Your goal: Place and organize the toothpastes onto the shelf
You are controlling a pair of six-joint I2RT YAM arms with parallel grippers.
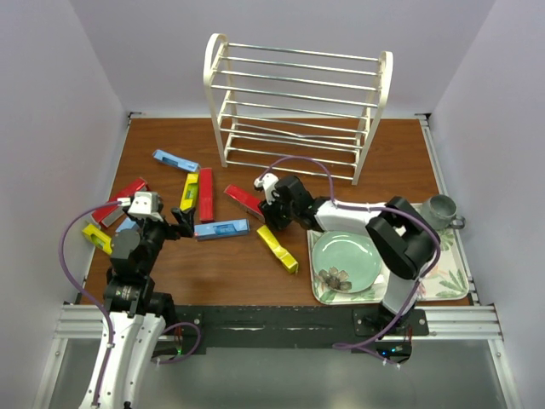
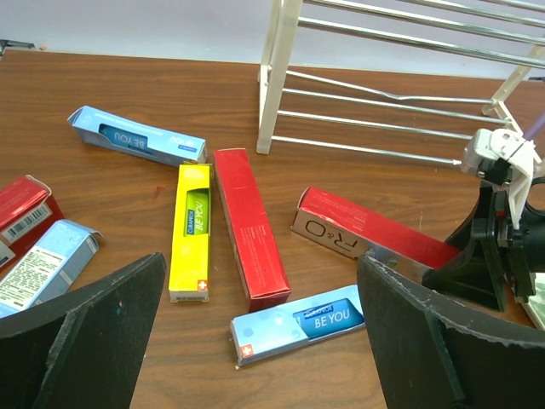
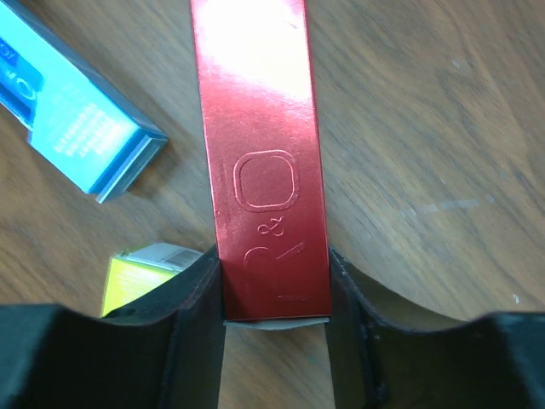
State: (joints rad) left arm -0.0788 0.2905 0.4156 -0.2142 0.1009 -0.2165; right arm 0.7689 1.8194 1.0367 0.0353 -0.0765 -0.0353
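My right gripper (image 3: 274,290) is shut on one end of a red toothpaste (image 3: 260,153) that lies flat on the wood, a finger against each long side. From above, this red toothpaste (image 1: 243,198) lies in front of the white wire shelf (image 1: 298,102), whose rungs are bare. My left gripper (image 2: 264,341) stands wide open and empty over a light blue toothpaste (image 2: 298,324). A yellow toothpaste (image 2: 189,230) and another red one (image 2: 249,226) lie side by side, with a second blue one (image 2: 136,136) beyond. Another yellow toothpaste (image 1: 278,249) lies by the tray.
A floral tray (image 1: 443,281) at the right holds a green plate (image 1: 345,260), with a grey mug (image 1: 441,210) at its far corner. More boxes, red (image 1: 119,202) and yellow (image 1: 96,238), crowd the table's left edge beside my left arm.
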